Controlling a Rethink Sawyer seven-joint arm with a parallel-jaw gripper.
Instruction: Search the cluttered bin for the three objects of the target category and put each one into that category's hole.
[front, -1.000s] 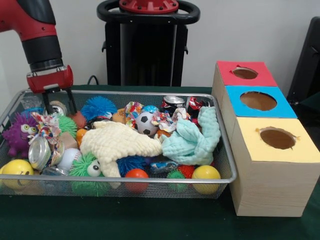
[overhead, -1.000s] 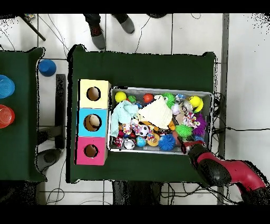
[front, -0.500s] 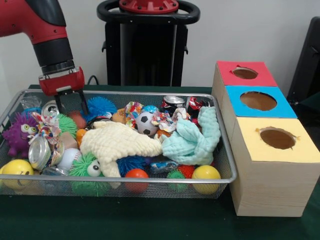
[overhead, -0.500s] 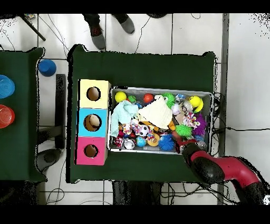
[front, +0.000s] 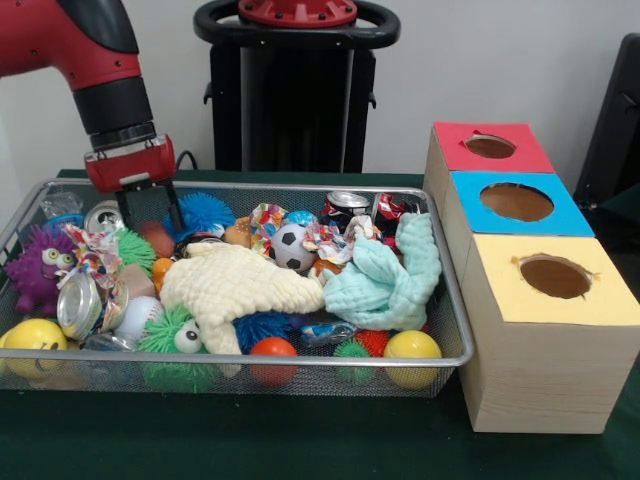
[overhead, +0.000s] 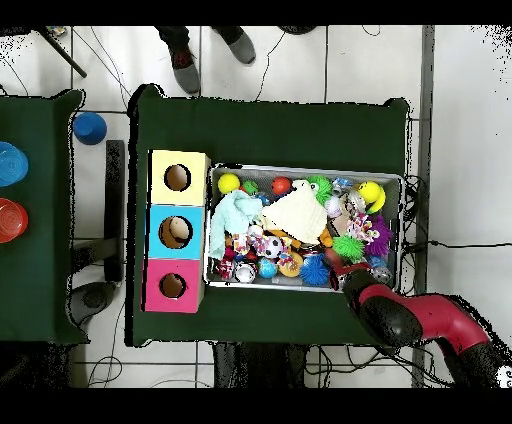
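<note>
Inside bin (front: 455, 330): two cloths, pincer (front: 150, 210) spread, empty; three holes beside.

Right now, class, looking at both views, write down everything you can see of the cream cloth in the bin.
The cream cloth is a pale yellow, soft, bumpy-textured fabric, crumpled and spread loosely over the middle of the wire bin. It lies on top of the clutter rather than underneath it. One flap hangs down toward the front, beside a green fuzzy toy with a googly eye. Its right edge meets the mint-green cloth. From overhead it shows as a pale patch mid-bin. The gripper is not touching it.
</note>
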